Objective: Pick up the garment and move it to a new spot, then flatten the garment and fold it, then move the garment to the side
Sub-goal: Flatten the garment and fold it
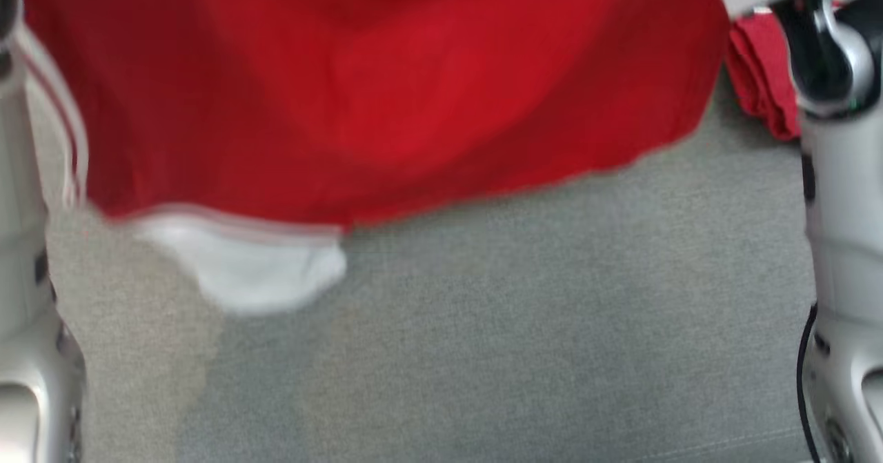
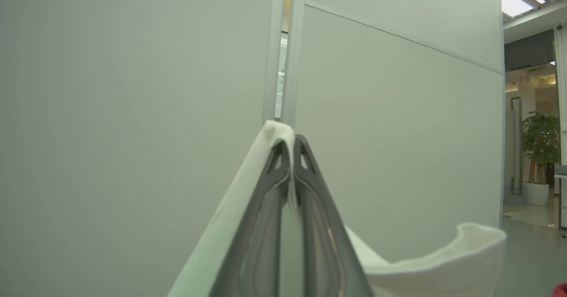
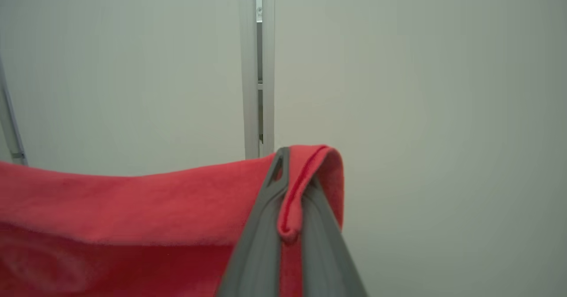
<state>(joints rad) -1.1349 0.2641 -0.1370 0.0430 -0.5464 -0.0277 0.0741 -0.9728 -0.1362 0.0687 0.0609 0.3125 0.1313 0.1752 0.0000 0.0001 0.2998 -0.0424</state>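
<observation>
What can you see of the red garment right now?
The garment is soft red fabric with a white section and thin white stripes along one edge. It hangs spread between both arms, blurred in the head view, its lower edge above the grey surface; whether it touches there I cannot tell. The left gripper is shut on white fabric; the right gripper is shut on a red edge that folds over its fingertip.

Red garment [image 1: 386, 83] spans the far half, blurred, its near hem slanting. A white panel [image 1: 255, 270] droops from the hem at left. Grey fabric surface [image 1: 517, 325] lies beneath. Pale left forearm [image 1: 27, 311] and right forearm [image 1: 841, 242] stand at the edges. Bunched red cloth [image 1: 762, 76] sits far right.
</observation>
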